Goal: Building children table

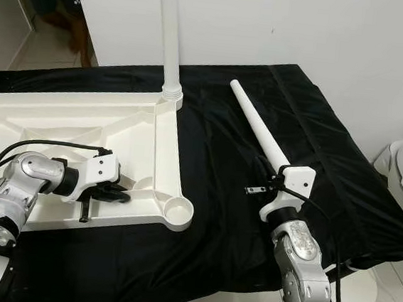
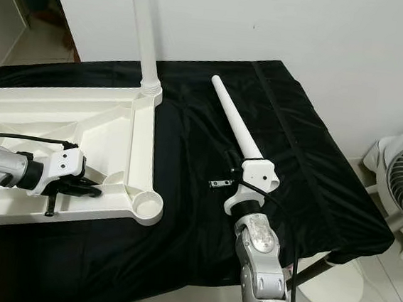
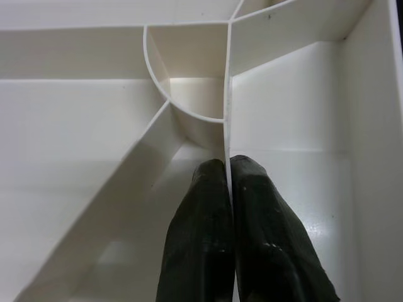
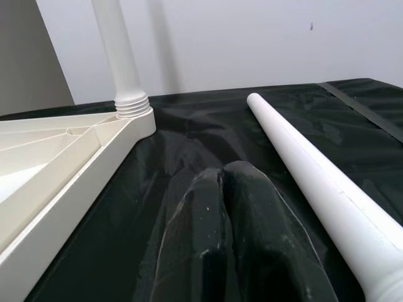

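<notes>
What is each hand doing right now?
Left hand: shut on a thin rib of the white tabletop.
Right hand: shut, holding nothing, beside the loose white leg.

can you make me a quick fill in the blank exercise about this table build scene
1. The left gripper is pinched shut on a thin ____ inside the white tabletop.
2. One table leg stands ____ in a corner socket.
3. The loose leg lies on the ____ cloth.
4. The corner socket nearest the right gripper is ____.

Missing words: rib; upright; black; empty
</notes>
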Controlling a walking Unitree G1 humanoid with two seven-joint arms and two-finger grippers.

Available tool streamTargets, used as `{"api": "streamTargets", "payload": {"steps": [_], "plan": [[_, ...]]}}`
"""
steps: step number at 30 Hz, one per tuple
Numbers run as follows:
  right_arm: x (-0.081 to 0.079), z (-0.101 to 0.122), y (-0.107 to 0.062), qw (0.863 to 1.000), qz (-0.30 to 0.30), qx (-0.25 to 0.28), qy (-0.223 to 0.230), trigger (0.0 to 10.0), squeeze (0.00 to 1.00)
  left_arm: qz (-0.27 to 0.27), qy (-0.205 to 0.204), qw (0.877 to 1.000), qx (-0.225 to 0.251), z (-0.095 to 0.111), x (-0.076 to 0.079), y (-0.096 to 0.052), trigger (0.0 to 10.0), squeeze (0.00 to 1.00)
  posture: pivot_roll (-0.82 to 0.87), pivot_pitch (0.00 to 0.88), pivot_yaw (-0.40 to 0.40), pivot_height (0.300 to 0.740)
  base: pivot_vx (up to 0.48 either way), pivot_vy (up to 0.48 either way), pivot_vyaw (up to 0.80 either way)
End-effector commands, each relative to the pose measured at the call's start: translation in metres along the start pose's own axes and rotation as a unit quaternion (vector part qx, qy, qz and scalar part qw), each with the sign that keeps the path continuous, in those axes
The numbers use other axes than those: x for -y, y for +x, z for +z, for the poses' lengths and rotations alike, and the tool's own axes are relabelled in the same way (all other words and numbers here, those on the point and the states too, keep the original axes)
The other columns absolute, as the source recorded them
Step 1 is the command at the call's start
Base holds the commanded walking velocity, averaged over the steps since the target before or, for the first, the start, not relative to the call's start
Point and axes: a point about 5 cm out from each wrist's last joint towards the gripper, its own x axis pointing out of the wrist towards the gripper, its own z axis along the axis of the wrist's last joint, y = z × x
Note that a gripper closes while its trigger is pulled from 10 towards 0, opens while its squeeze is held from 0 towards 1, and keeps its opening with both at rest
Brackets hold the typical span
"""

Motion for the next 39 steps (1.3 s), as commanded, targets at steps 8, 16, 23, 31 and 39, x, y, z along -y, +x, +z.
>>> {"api": "streamTargets", "payload": {"steps": [8, 16, 23, 31, 39], "plan": [[-0.004, 0.001, 0.005, 1.000, 0.003, 0.002, 0.002, 10.0, 0.00, -0.033, 0.002, 0.997, 0.074, 0.021, 0.017, 0.026, 0.0, 0.00, 0.08, 0.072, 0.057, 0.740, 0.000, 0.000, 0.00], [-0.006, 0.001, 0.007, 1.000, 0.004, 0.004, 0.004, 10.0, 0.00, -0.036, 0.018, 0.991, 0.125, 0.047, 0.021, 0.040, 0.0, 0.00, 0.09, 0.071, 0.060, 0.740, 0.000, 0.000, 0.00], [-0.007, 0.001, 0.009, 1.000, 0.002, 0.006, 0.004, 10.0, 0.00, -0.024, 0.019, 0.989, 0.142, 0.058, 0.026, 0.045, 10.0, 0.00, 0.09, 0.064, 0.053, 0.740, 0.000, 0.000, 0.00], [-0.008, 0.003, 0.018, 0.999, 0.001, 0.007, 0.043, 10.0, 1.00, 0.037, -0.014, 0.983, 0.180, 0.068, 0.020, 0.035, 10.0, 0.00, 0.10, 0.053, 0.029, 0.740, 0.000, 0.000, 0.00], [0.008, 0.012, 0.036, 0.999, -0.037, 0.011, 0.031, 10.0, 1.00, 0.093, -0.057, 0.969, 0.224, 0.083, 0.017, 0.027, 10.0, 0.00, 0.11, 0.036, 0.009, 0.740, 0.000, 0.000, 0.00]]}}
